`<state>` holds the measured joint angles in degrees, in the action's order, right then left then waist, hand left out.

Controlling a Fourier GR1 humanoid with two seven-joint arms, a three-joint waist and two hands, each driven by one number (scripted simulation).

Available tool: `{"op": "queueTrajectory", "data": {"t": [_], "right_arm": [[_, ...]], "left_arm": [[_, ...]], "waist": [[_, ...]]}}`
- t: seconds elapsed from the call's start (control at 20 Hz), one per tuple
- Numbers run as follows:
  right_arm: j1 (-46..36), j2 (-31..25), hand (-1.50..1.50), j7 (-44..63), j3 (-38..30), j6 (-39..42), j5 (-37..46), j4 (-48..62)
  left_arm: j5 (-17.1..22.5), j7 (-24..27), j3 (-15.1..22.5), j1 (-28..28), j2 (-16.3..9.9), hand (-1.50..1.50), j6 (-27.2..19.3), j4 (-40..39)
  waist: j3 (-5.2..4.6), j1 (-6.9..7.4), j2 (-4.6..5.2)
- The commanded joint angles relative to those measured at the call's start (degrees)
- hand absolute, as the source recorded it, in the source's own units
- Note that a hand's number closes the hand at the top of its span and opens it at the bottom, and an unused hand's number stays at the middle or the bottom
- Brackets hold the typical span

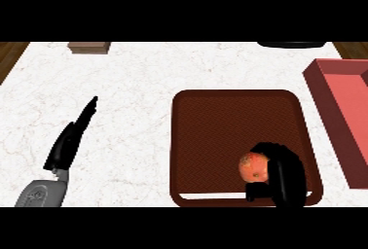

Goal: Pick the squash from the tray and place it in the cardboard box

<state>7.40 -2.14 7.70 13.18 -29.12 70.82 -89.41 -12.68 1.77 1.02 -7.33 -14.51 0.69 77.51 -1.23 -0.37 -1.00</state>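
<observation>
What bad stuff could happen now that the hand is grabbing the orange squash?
The right hand only wraps one side of the squash, so it might slip out when lifted. The box sits past the tray rim, so a low carry might bump the rim or the box wall.

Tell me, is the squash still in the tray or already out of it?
In the tray. The squash lies at the brown tray's lower right, with the right hand curled round it.
</observation>
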Motion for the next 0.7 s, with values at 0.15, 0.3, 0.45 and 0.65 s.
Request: {"op": "queueTrajectory", "data": {"t": [0.15, 0.3, 0.45, 0.65], "right_arm": [[-4.1, 2.0, 1.5, 1.4, -1.9, -7.5, 5.0, 3.8], [0.3, 1.4, 1.5, 1.2, -1.7, -12.1, 7.2, 1.7], [4.9, 2.1, 1.5, 6.4, 2.7, -14.9, 12.0, -2.7], [0.3, -5.2, 1.5, 2.4, 3.3, 7.5, 9.0, -6.5]], "left_arm": [[-0.6, -1.9, 0.1, 0.0, 0.9, 0.0, -0.2, 1.7], [0.9, 2.1, -1.0, 2.6, -0.6, 0.0, 2.4, 1.5], [1.2, -2.9, -1.9, 3.5, -2.4, 0.0, 3.5, 6.8], [-1.4, -1.1, 0.0, 0.3, 1.7, 0.0, -0.3, 2.0]], "waist": [[1.24, 0.48, 0.99], [1.23, 0.37, 0.94], [1.25, 0.53, 0.81], [1.13, 0.69, 1.04]]}}
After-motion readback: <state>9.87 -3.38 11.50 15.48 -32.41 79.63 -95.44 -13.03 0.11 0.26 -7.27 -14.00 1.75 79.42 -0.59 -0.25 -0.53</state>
